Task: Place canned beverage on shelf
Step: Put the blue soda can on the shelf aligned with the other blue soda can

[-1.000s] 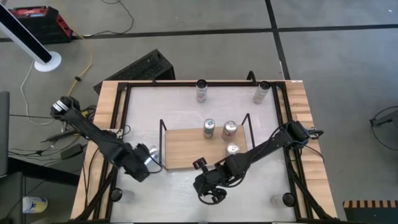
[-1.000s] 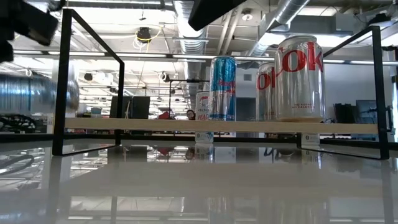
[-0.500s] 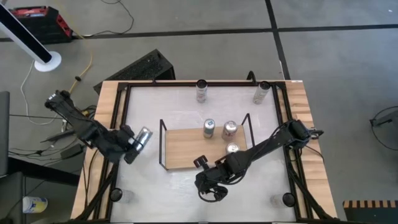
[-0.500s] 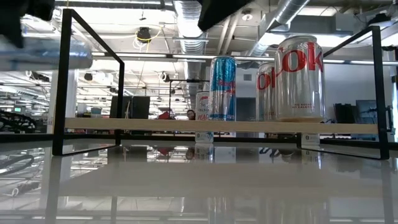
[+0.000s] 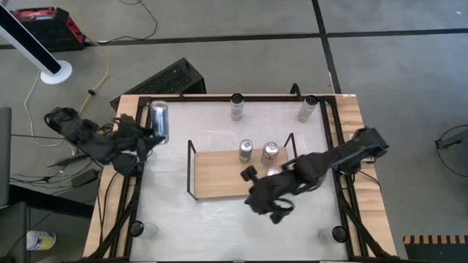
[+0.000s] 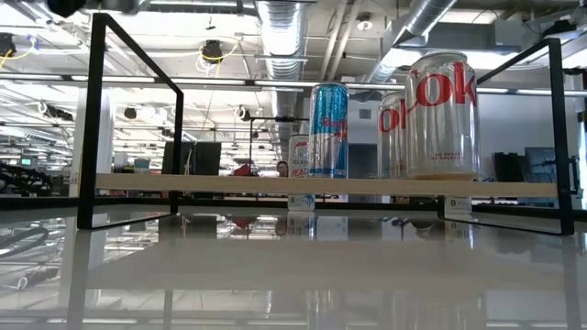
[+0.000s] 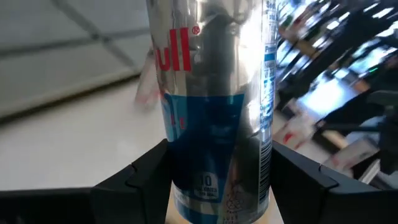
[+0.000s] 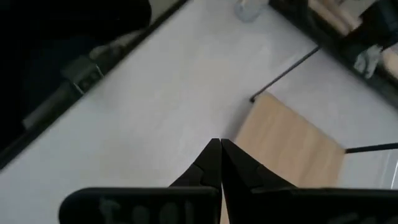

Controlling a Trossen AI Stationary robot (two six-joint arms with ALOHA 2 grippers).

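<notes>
The shelf (image 5: 216, 175) is a wooden board with black wire ends at the table's middle; in the low view the shelf (image 6: 229, 183) carries a blue can (image 6: 328, 130) and two silver Coke cans (image 6: 442, 115). High over the table's far left part, my left gripper (image 5: 148, 136) is shut on a silver-and-blue canned beverage (image 5: 159, 120), which fills the left wrist view (image 7: 214, 93). My right gripper (image 5: 259, 204) hovers shut above the shelf's near edge; in its wrist view the shut gripper (image 8: 219, 149) points past the board (image 8: 292, 143). My left gripper pinches the can's blue part (image 7: 205, 134), near the end closest to the wrist, between its two fingers (image 7: 140, 177), one on each side. The fingers come nearly level from the table's left. The can is lifted clear and stands almost upright, its other end (image 5: 159, 108) up.
Two more cans (image 5: 236, 107) (image 5: 307, 109) stand at the table's far edge. Small clear things (image 5: 139, 229) (image 5: 333, 234) sit in the near corners. A black frame (image 5: 135, 168) runs round the white tabletop, bare left of and in front of the shelf.
My left gripper has lifted the can from beside the shelf's left end, going up and toward the far left. It has tipped from pointing down to nearly level, turning the can from its side to almost upright. My right gripper, still shut, has risen and gone toward the shelf.
</notes>
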